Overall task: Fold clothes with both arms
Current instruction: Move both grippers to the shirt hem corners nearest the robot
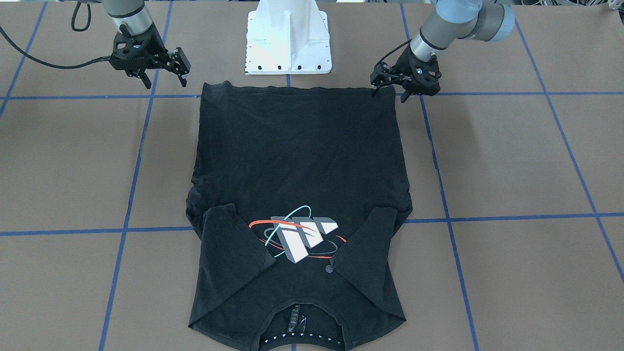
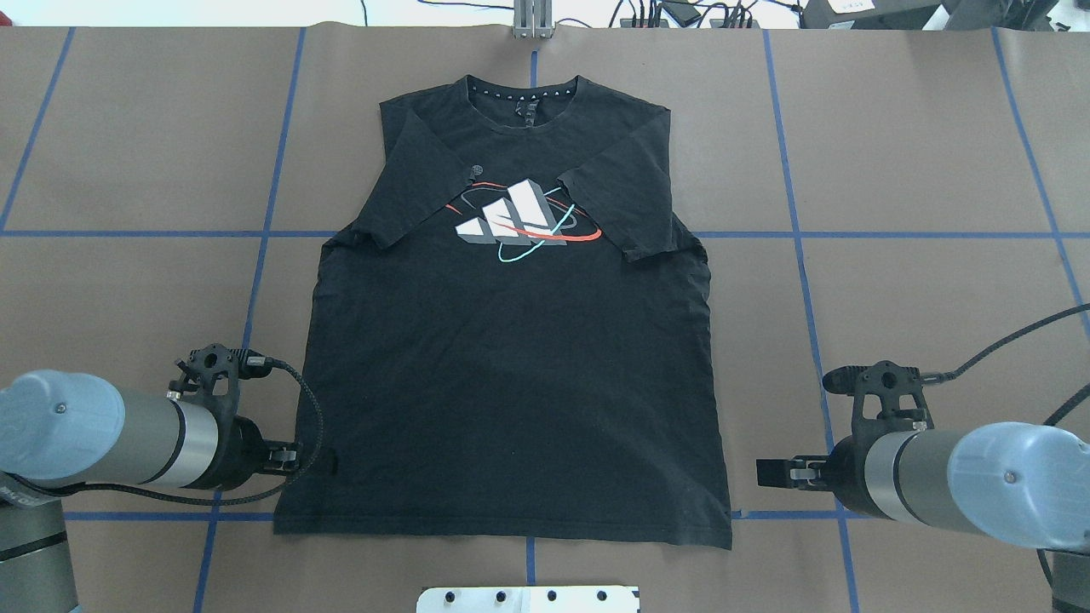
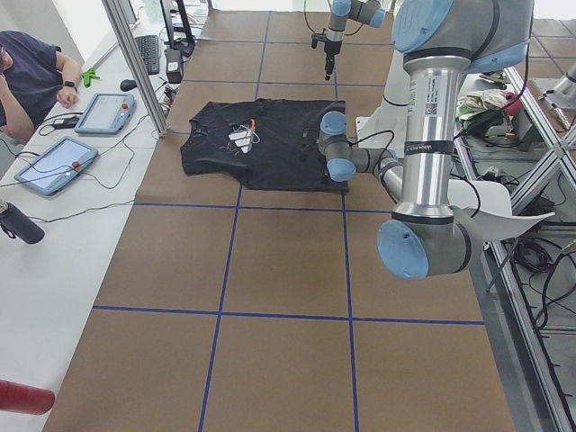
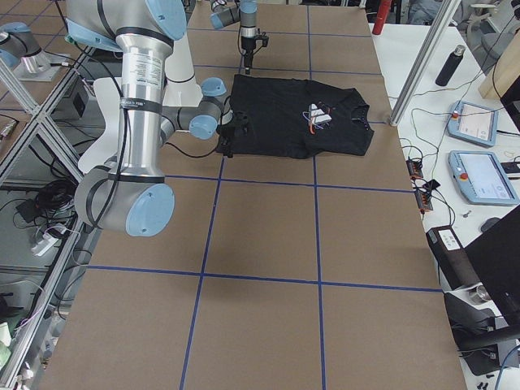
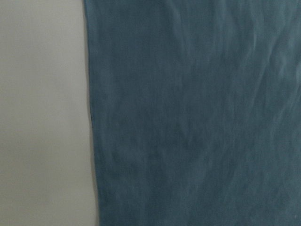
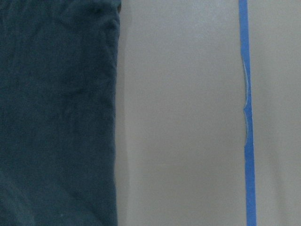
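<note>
T-shirt (image 2: 511, 366) bears a three-bar logo (image 2: 509, 223); collar mark (image 2: 521, 113) illegible.

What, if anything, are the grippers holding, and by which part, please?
Nothing: the T-shirt lies flat, the left gripper open at its hem corner, the right gripper open, clear of it.

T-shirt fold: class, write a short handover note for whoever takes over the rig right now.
Left claw: open, at the T-shirt's hem corner, nothing gripped.
Right claw: open, beside the other hem corner, clear of the cloth.
T-shirt lies flat, logo up, collar away from the claws.
Done: both sleeves folded in over the chest.
To do: grip the hem corners and fold the body, likely hem towards collar.
</note>
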`<action>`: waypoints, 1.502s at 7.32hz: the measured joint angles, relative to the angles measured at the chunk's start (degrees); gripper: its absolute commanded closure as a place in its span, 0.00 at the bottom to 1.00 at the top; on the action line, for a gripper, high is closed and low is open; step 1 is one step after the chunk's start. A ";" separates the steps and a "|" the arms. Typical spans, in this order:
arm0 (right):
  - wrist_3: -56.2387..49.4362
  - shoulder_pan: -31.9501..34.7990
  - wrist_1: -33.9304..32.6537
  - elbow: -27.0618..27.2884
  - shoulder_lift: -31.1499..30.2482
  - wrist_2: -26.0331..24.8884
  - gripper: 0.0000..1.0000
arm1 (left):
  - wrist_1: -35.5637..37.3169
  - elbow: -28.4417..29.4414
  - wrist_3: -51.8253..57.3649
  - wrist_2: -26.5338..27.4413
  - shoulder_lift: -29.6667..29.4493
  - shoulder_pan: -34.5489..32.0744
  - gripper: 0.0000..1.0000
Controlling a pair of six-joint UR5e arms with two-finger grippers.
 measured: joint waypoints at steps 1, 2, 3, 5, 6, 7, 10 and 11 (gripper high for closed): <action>0.48 -1.02 0.94 0.00 -0.65 -0.80 0.00 | -1.20 0.23 -0.30 0.66 1.22 1.56 0.00; 0.66 -1.44 1.27 0.01 -0.86 -1.10 0.00 | -2.55 0.48 -0.45 0.92 2.40 2.68 0.00; 0.71 -1.61 1.37 0.01 -0.87 -1.20 0.00 | -3.43 0.84 -0.73 1.00 3.05 3.63 0.02; 0.77 -1.68 1.42 -0.02 -0.83 -1.25 0.00 | -3.95 1.66 -1.42 1.06 3.21 5.10 0.26; 0.76 -1.70 1.42 -0.02 -0.82 -1.25 0.00 | -4.18 1.98 -1.57 1.03 3.15 5.49 0.42; 0.75 -1.70 1.42 -0.02 -0.82 -1.25 0.00 | -4.63 2.19 -1.67 1.00 3.09 5.64 0.53; 0.74 -1.70 1.43 0.00 -0.79 -1.25 0.00 | -5.28 2.27 -1.84 0.90 3.01 5.73 0.85; 0.74 -1.70 1.43 0.00 -0.76 -1.25 0.00 | -5.31 2.22 -1.85 0.86 3.00 5.73 1.00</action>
